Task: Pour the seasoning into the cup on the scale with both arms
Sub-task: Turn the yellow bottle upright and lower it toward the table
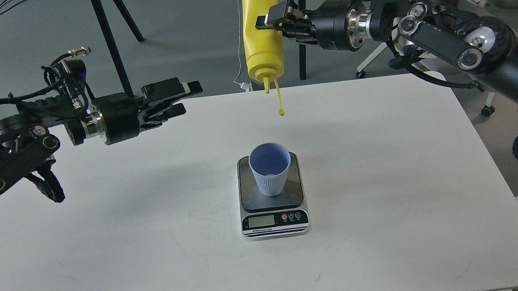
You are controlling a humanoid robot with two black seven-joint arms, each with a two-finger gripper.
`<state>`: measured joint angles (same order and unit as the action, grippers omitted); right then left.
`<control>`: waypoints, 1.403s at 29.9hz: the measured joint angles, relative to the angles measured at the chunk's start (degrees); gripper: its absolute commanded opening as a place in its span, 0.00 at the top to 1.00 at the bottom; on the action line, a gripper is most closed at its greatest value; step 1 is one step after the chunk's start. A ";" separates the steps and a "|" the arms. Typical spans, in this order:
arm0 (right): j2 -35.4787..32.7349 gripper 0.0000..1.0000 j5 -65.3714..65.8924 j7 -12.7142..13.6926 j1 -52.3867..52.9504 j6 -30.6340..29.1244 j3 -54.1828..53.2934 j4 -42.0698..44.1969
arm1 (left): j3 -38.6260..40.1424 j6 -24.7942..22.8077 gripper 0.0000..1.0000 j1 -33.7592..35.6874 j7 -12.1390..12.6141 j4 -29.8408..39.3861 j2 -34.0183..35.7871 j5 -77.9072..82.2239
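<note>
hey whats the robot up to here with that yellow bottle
The right gripper holds the yellow seasoning bottle upside down in the air beyond the blue cup, nozzle down, its small cap dangling. The cup stands on the scale mid-table. The left gripper hangs to the left, holding nothing. No stream shows, and whether the nozzle is lined up over the cup is hard to judge.

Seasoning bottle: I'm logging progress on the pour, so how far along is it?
Done: the cup stands on the scale, and the right hand has the seasoning bottle gripped and upended, nozzle down, cap dangling. In hand: lining it up; it appears to hang beyond the cup. Left: the pour; no stream shows. The left hand is empty.
</note>
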<state>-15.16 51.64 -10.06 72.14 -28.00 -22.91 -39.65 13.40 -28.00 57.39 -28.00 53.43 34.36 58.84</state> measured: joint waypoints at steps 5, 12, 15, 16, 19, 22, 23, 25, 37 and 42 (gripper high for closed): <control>-7.00 0.92 -15.68 -0.01 -2.83 0.01 -2.41 -0.58 | -0.10 0.00 0.00 0.00 0.00 -0.02 -0.11 0.14; -15.32 0.93 -39.35 0.00 -9.83 0.03 -6.59 -0.89 | -0.32 0.00 0.00 -0.15 0.00 0.00 -0.59 0.30; -16.99 0.93 -49.01 0.53 -14.51 0.04 -9.28 -1.11 | -0.40 0.00 0.00 -0.22 0.00 0.00 -0.68 0.31; -17.30 0.93 -52.45 0.63 -16.25 0.04 -9.98 -1.48 | -0.44 0.00 0.00 -0.24 0.00 0.00 -0.69 0.32; -17.94 0.93 -61.50 0.72 -21.13 0.03 -11.07 -3.58 | -0.55 0.00 0.00 -0.27 0.00 0.03 -0.70 0.32; -17.82 0.93 -69.06 0.73 -26.10 0.03 -11.33 -6.45 | -0.63 0.00 0.00 -0.60 0.00 0.05 -0.70 0.39; -17.50 0.93 -71.24 0.67 -27.81 0.03 -11.37 -7.58 | -0.65 0.00 0.00 -0.78 0.00 0.05 -0.72 0.39; -16.50 0.93 -74.49 0.40 -30.71 0.03 -11.38 -9.91 | -0.67 0.00 0.00 -1.03 0.00 0.06 -0.78 0.40; -7.07 0.93 -78.46 -0.31 -50.54 -0.01 -24.14 -24.39 | -0.84 0.00 0.00 -1.45 0.00 0.08 -0.80 0.49; -6.75 0.93 -79.03 -0.20 -60.18 -0.01 -32.30 -27.97 | -0.85 0.00 0.00 -1.62 0.00 0.10 -0.73 0.49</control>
<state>-21.91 -27.38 -10.27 11.96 -28.01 -55.20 -67.61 12.56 -28.00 55.77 -28.00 53.53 33.63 59.33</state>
